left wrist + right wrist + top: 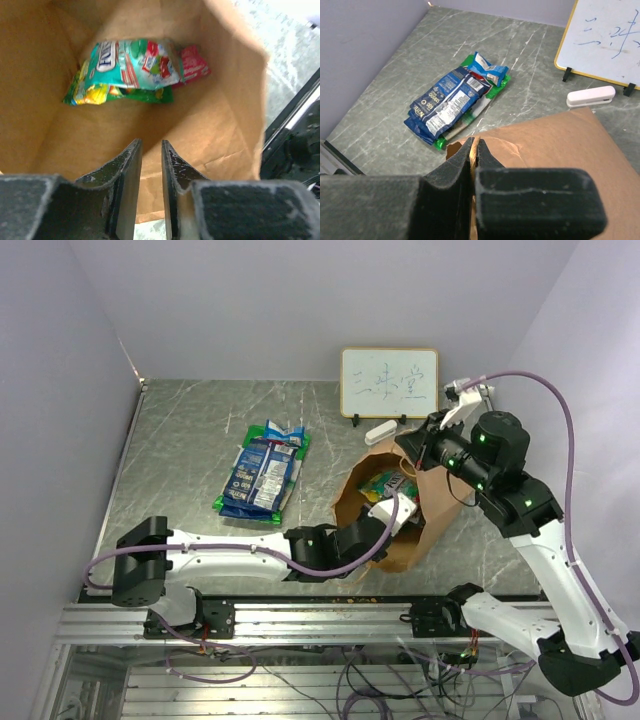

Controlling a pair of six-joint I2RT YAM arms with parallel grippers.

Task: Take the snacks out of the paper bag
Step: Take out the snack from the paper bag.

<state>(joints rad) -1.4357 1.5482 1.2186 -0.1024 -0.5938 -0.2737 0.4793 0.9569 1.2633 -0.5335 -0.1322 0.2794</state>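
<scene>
Hovering inside brown kraft paper bag (225, 115) — left claw (150, 146) narrow, empty, teal glossy snack packet (132, 62) ahead; right claw (475, 146) pinching bag rim.

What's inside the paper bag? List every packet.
Inside the bag: a teal packet on top, a green-yellow packet under it, a red packet poking out behind. Most of the lower two is covered; anything beneath them cannot be seen.

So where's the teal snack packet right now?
In the left wrist view, the teal packet lies deep inside the paper bag, atop a green packet, with a red packet on its right.
</scene>
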